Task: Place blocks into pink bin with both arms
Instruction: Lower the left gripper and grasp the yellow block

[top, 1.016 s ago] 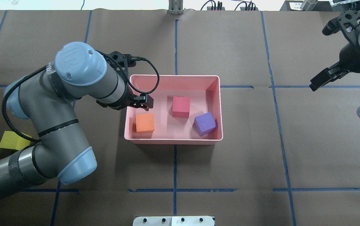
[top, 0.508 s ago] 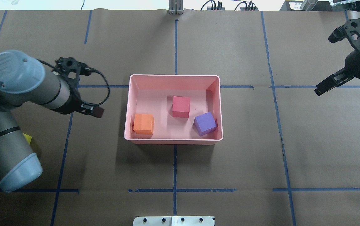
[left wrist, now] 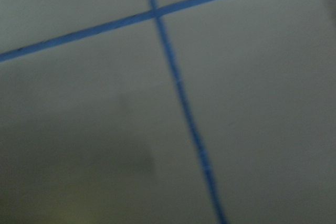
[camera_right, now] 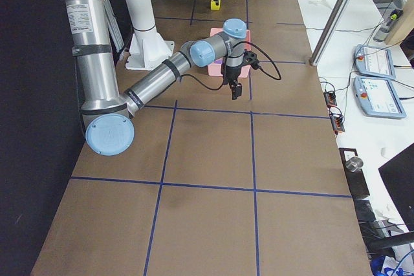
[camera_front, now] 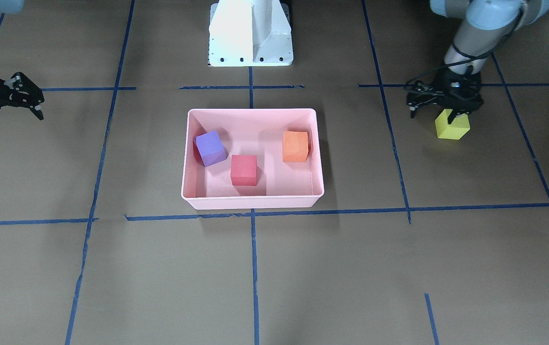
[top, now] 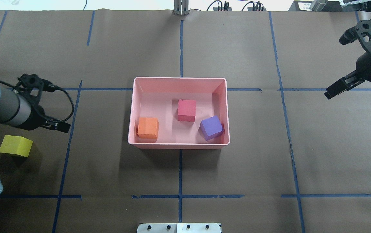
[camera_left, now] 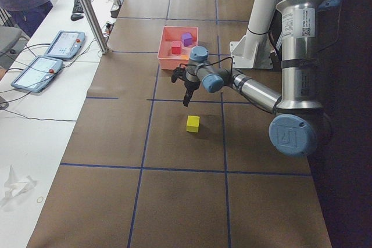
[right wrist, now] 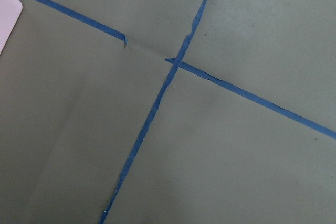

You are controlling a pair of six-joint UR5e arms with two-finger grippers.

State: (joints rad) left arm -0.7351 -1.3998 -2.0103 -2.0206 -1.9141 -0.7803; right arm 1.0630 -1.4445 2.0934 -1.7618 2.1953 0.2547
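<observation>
The pink bin (top: 179, 78) sits mid-table and holds the orange block (top: 148, 127), the red block (top: 186, 110) and the purple block (top: 211, 127). The yellow-green block (top: 16, 146) lies on the brown paper at the left, outside the bin; it also shows in the front-facing view (camera_front: 452, 126). My left gripper (top: 63, 127) hangs open and empty above the table, between that block and the bin. My right gripper (top: 332, 90) is open and empty, far right of the bin. Both wrist views show only paper and blue tape, except for a bin corner (right wrist: 8, 17) in the right one.
The white pedestal base (camera_front: 250, 33) stands behind the bin on the robot's side. A side table with tablets (camera_left: 64, 45) and a metal pole (camera_left: 87, 10) runs along the operators' edge. Blue tape lines grid the paper.
My left arm has drawn out of the bin and swung left toward the yellow-green block, leaving the orange block inside. My right gripper has pulled back slightly to the right.
</observation>
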